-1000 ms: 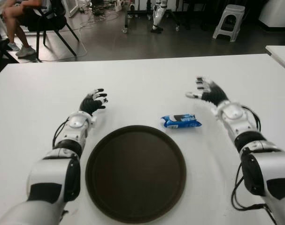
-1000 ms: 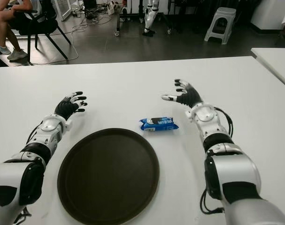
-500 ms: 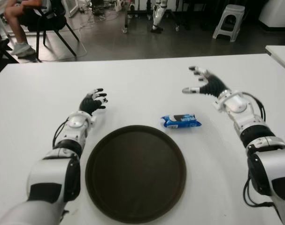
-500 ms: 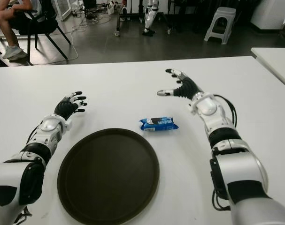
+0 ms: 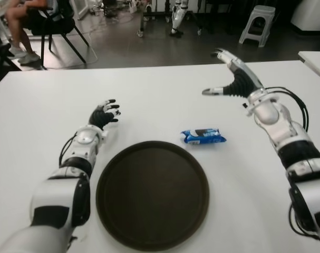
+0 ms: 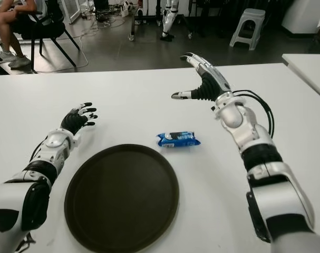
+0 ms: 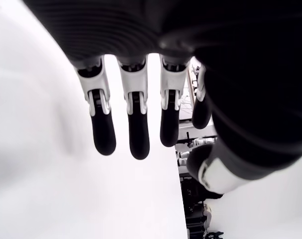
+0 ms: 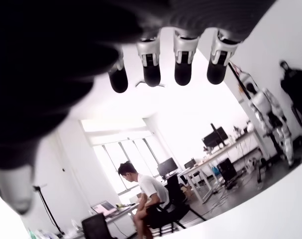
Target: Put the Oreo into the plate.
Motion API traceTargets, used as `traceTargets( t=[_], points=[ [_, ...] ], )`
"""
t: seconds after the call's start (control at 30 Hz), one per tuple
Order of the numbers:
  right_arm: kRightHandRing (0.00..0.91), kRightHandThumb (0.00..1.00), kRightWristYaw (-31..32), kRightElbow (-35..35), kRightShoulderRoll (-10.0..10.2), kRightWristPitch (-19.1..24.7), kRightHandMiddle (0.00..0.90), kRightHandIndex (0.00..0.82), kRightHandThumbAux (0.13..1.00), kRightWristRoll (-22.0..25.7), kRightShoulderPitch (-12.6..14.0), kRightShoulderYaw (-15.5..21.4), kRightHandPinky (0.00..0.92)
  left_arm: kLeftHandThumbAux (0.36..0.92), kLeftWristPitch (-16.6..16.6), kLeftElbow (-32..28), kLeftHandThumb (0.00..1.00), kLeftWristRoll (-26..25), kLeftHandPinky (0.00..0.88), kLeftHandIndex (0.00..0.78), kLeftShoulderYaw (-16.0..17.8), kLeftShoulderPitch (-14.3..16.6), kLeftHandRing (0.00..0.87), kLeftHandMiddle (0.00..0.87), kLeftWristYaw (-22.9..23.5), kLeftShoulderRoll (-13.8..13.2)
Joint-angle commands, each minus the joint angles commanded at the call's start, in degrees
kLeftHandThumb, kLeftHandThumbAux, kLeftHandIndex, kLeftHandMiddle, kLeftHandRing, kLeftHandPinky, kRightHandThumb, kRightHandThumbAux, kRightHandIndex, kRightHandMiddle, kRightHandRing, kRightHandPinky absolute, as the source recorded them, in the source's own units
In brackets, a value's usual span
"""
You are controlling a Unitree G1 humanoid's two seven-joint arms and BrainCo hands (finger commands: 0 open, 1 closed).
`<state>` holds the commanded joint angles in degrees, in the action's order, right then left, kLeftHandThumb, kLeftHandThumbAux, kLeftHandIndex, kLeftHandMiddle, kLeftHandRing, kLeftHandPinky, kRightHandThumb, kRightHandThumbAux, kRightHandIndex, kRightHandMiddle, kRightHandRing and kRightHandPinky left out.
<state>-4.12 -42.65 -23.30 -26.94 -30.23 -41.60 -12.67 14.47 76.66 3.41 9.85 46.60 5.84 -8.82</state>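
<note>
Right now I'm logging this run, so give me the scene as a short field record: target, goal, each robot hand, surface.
target: Oreo pack, flat on the table, untouched
goal: plate, nothing in it, near-left of the pack
right robot hand: raised beyond the pack, fingers spread, holding nothing
left robot hand: idle, far-left of the plate, fingers relaxed
surface: white table

— Item: blue packet, on the table between its right edge and the dark plate. Any legible text?
— None. A dark and white patch shows on the wrapper; no letters resolve.
— Other labels, numbers, signs?
— None readable anywhere.
</note>
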Motion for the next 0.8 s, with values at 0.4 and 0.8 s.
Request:
traceTargets(
  t=[0.4,0.8],
  points=[
    [0.000,0.000,5.3,19.9,-2.8,12.3,0.000,0.000,0.517,-6.9,6.7,-2.5,0.017,0.675,0.0,0.0,0.000,-0.6,0.290,0.178,0.6,-0.1,0.257,0.231,2.9,-0.2],
    [0.076,0.000,16.2,32.4,-6.5,16.4,0.084,0.068,0.573,-8.1,10.6,-3.8,0.078,0.659,0.2,0.0,0.000,-0.5,0.295,0.180,0.7,-0.3,0.266,0.238,3.3,-0.3]
  ],
)
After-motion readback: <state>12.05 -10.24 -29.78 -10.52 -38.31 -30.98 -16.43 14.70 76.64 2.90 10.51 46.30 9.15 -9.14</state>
